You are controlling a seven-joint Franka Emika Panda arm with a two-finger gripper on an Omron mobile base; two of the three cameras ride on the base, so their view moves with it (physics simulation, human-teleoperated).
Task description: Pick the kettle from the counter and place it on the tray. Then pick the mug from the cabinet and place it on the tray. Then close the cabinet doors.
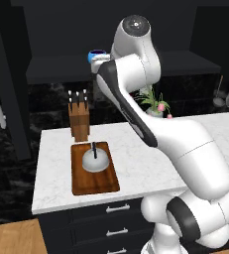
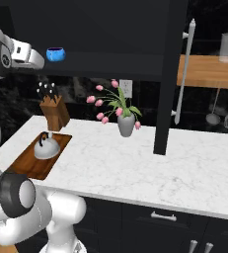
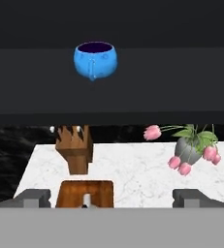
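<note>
The blue mug (image 3: 95, 59) stands upright on the dark shelf of the black wall cabinet (image 3: 181, 87), at about twelve o'clock in the hand view, its small handle turned toward the camera. The gripper (image 3: 111, 196) is level with the shelf front and apart from the mug, its two tips spread as wide as they go with nothing between them. The grey kettle (image 1: 95, 159) already sits on the wooden tray (image 1: 81, 178) on the marble surface (image 1: 150, 163), directly below, so I judge the mug pick to be the step in hand.

What could go wrong: the mug is round and its handle faces the approach, so a fingertip could land on the handle and twist the mug or push it deeper along the shelf. Coming in too low, the gripper could strike the shelf edge. On the way down, the knife block (image 1: 79, 121) stands just beyond the tray at twelve o'clock of it, and the kettle takes the tray's far half, so the mug would have to go on the near half without knocking either.

Hard to make out: in the left base view the arm covers most of the mug, and the tulip vase (image 2: 126, 124) is half hidden there. Only one cabinet door (image 2: 167, 74) is clear, edge-on with its silver bar handle (image 2: 184, 69); the other is a dark panel at nine o'clock in the left base view. The cabinet's interior is too dark to read
</note>
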